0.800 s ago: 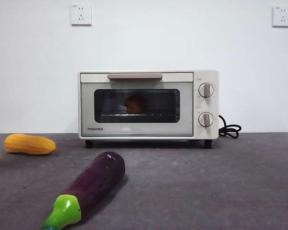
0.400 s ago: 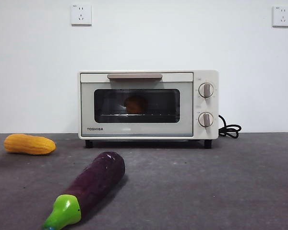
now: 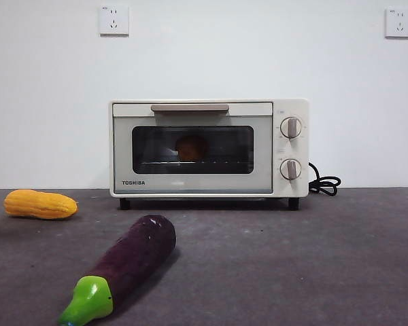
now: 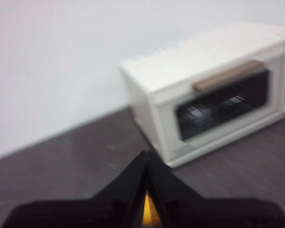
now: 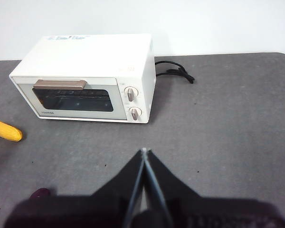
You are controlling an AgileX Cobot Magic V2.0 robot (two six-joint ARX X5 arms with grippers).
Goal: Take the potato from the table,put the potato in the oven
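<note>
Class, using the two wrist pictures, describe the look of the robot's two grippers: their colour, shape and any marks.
Both are matt black. The left gripper has two fingers that taper to a shared point, with a yellow-orange strip showing in the seam between them lower down. The right gripper has the same pointed wedge shape, with pale grey edges along its inner seam. No cables, labels or markings show on either.

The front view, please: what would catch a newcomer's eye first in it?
First comes the cream oven standing centred at the back of the table, door shut, with the potato showing as an orange-brown lump behind its dark glass. Next is the purple eggplant lying large and near at the front left, green stem toward the camera. A yellow corn cob lies farther back at the left edge.
</note>
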